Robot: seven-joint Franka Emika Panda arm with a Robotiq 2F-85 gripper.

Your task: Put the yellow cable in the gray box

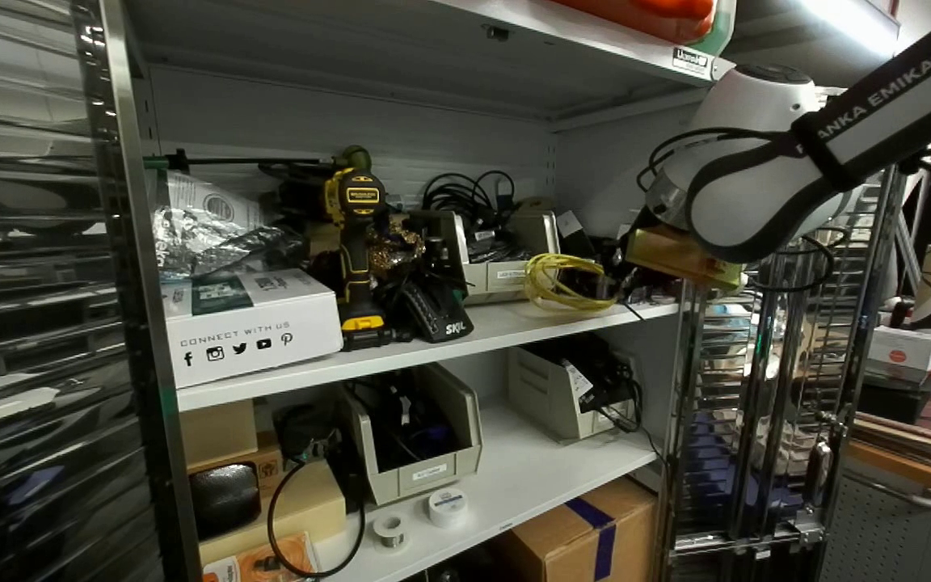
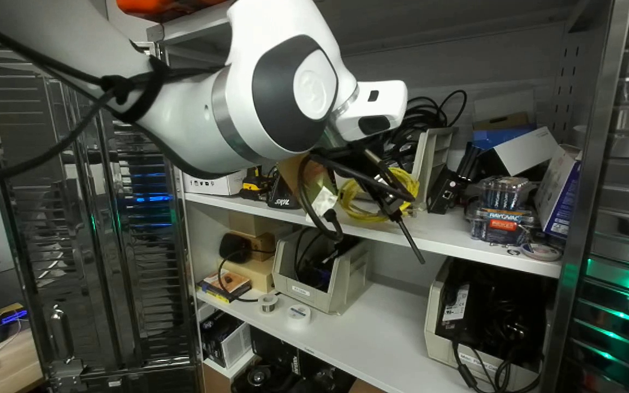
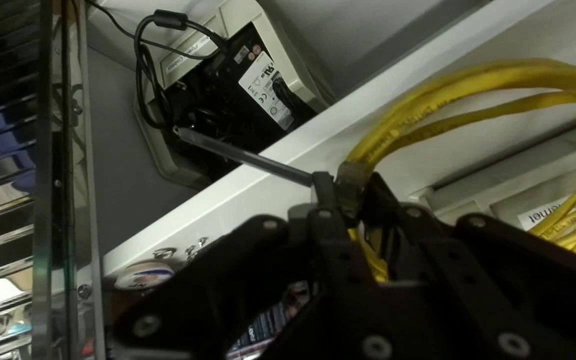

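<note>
My claw (image 3: pixel 350 192) is narrow, its tips clamped on the yellow cable (image 3: pixel 513 75) near an end, w/ a clear plug-like pc. (image 3: pixel 352 175) b/w them, too blurred to ID for sure. A thin dark strip (image 3: pixel 243 157) juts out by a fingertip. Cable's a loose coil; in both exterior views it shows near the front edge of the bench (image 1: pixel 498 319), a white shelf board, & I can't tell if its btm. loops touch down. It's outside the gray box (image 1: pixel 478 291), just beside that box's front wall, which carries a label; blk. cables (image 1: pixel 506 242) lie inside & stick up over the rim. Further along the same bench a yel./blk. drill (image 1: pixel 356 267) stands upright, then a white printed box (image 1: pixel 255 331) past it. Battery packs (image 2: pixel 503 213) sit toward the opp. end, in an exterior view. Down on the lower bench (image 1: pixel 530 453) there's a gray bin (image 1: pixel 389 485) of dark cords, an adapter bin (image 1: pixel 542 396) well apart from it, & 2 small rolls (image 1: pixel 448 508) near the front. Lowest, a cardboard carton (image 1: pixel 546 537) w/ blue tape on it.
</note>
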